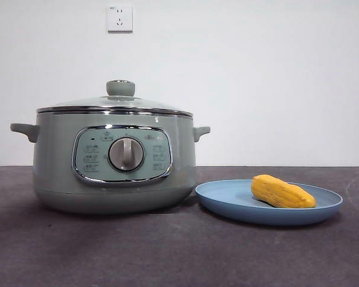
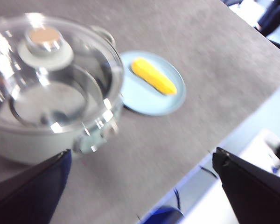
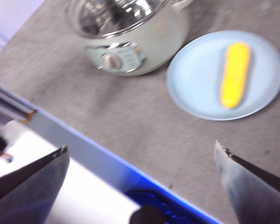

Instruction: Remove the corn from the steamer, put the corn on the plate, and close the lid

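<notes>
Front view: I see the steamer point(image 1: 115, 161) standing on the dark table point(image 1: 167, 251), with no arm in the picture.
Lid: I read the lid point(image 1: 115, 103) as seated flat on the steamer's rim, its pale green knob on top; through the glass in the left wrist view point(image 2: 51, 79) I make out only the pot's inside, blurred.
Plate: the plate point(image 1: 269, 203) sits on the table just beside the steamer, its near edge tucked close to the pot's base.
Corn: the corn point(image 1: 282, 192) lies on its side on the plate, toward the half away from the steamer, its tapered end pointing away from the pot.
Left gripper: my left gripper point(image 2: 140, 186) hangs high above the table's edge with its jaws wide apart and nothing between them; the steamer point(image 2: 46, 135) is close to one jaw, the plate point(image 2: 144, 100) and corn point(image 2: 154, 76) well clear of both.
Right gripper: my right gripper point(image 3: 140, 179) is likewise raised over the table's edge, jaws spread and empty; the corn point(image 3: 235, 74) on the plate point(image 3: 196, 79) is well apart from it, and the steamer point(image 3: 135, 42) farther off.
Background: a wall socket point(image 1: 119, 18) shows above the steamer.
</notes>
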{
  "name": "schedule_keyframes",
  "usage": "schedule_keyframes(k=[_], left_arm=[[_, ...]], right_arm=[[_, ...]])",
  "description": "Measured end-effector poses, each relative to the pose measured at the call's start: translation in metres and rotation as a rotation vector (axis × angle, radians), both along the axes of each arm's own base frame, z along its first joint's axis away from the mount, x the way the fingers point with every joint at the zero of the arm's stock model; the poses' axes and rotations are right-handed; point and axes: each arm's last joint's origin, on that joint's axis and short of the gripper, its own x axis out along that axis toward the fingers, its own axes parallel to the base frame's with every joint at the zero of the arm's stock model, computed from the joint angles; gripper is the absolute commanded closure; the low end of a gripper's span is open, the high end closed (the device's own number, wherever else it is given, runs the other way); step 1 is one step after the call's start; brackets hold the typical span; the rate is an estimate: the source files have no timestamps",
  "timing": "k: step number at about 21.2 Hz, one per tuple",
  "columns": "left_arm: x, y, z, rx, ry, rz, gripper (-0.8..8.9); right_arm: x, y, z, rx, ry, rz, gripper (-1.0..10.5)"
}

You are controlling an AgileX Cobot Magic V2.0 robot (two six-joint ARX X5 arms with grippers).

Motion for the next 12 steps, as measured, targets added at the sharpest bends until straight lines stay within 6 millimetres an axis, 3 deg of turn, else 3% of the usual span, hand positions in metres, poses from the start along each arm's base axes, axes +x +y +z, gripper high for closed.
schedule_keyframes(k=[1, 3, 7, 12], left_arm=[[-0.0028, 0.0011, -0.0013, 0.005, 0.020, -0.001, 2.90], [-0.0067, 0.0027, -0.0039, 0.018, 0.056, 0.000, 3.95], [-0.0089, 0.0036, -0.0068, 0.033, 0.093, 0.001, 8.11], [-0.0074, 0.0030, -0.0069, 0.034, 0.093, 0.001, 8.19]], right_arm=[[-0.0003, 0.0003, 0.0000, 0.009, 0.004, 0.012, 3.6], [-0.0005, 0.0005, 0.0001, 0.014, 0.006, 0.020, 4.8], [-0.0005, 0.0005, 0.0001, 0.013, 0.005, 0.021, 9.8], [-0.0004, 0.0004, 0.0000, 0.010, 0.004, 0.017, 9.5]])
